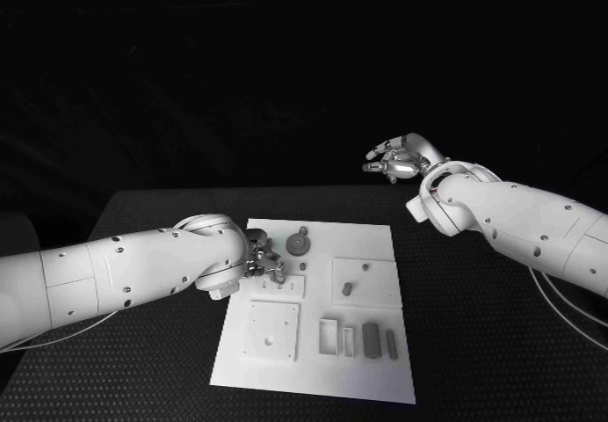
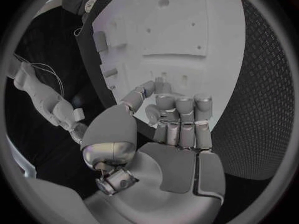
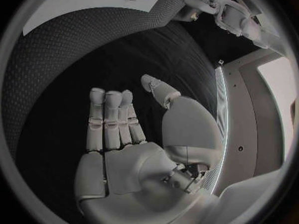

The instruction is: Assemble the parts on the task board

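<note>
Your left hand (image 1: 263,258) sits low on the task board (image 1: 367,236), fingers curled at a small grey part (image 2: 152,113); whether it grips the part, you cannot tell. Your right hand (image 1: 401,158) hovers wide and empty beyond the worktop (image 1: 481,352), well apart from the board.

One white task board (image 1: 380,236) lies on one black table (image 1: 481,352), and two white arms reach over it, each ending in one silver hand: left hand (image 1: 263,258), right hand (image 1: 401,158). On the board, one round grey part (image 1: 299,243) sits toward 12 o'clock and one small grey part (image 1: 347,287) toward 3 o'clock. Two grey bars (image 1: 372,339) stand toward 5 o'clock.
</note>
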You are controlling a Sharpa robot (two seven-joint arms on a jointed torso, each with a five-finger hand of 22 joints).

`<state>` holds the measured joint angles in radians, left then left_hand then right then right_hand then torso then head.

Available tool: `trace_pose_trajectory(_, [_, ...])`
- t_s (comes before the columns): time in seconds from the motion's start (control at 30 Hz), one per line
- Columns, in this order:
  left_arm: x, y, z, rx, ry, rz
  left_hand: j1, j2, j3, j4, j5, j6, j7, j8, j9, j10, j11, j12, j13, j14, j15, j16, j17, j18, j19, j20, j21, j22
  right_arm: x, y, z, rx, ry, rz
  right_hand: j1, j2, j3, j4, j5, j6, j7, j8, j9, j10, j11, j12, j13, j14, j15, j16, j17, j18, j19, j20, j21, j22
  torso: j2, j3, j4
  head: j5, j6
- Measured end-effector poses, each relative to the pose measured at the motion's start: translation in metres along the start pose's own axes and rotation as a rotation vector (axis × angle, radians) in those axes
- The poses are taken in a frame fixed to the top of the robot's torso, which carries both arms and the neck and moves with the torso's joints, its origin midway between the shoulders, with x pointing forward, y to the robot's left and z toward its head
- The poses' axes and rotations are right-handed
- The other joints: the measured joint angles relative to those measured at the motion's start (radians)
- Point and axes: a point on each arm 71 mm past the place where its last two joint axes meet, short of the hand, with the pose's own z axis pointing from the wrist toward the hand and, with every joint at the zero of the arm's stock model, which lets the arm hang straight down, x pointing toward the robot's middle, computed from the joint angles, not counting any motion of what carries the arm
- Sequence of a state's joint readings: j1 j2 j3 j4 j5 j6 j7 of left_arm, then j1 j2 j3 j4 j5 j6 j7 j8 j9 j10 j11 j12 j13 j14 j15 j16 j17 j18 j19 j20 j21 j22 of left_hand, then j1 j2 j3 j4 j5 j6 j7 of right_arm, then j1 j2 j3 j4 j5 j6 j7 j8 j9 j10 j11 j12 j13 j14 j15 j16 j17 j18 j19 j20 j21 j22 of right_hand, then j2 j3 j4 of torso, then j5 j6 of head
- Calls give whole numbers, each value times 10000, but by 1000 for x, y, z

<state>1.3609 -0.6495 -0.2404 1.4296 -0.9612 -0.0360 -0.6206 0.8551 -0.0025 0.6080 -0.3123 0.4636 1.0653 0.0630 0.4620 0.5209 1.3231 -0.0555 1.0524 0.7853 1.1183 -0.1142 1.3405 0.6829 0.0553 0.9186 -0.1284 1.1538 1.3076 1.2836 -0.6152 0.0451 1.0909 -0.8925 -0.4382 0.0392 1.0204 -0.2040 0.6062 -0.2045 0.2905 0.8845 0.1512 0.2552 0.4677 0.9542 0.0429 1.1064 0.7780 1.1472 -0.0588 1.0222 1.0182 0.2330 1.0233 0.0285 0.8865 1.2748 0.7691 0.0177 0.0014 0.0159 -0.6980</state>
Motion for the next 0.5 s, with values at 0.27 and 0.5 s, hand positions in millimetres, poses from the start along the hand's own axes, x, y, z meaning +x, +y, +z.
trace_pose_trajectory(0.27, [1,0,1,3,-21,212,-55,55,-2,3,2,8,-8,-3,0,32,-3,0,9,1,-1,40,-13,-2,0,0,0,-1,0,0,0,-7,28,-17,0,0,12,-12,0,9,-13,0,-1,1,0,0,-9,0,0,0,-11,1,0,0,0,9,0,0,-6,-1,-16])
trace_pose_trajectory(0.5, [4,-1,2,6,15,352,-151,137,-5,6,-1,19,-17,-42,2,34,-2,0,19,2,-2,78,-31,-3,-1,1,0,-2,1,0,0,-14,48,-27,0,0,12,-12,0,10,-21,0,0,1,0,0,-26,1,0,0,-12,0,0,0,0,9,0,0,-10,-3,-34])
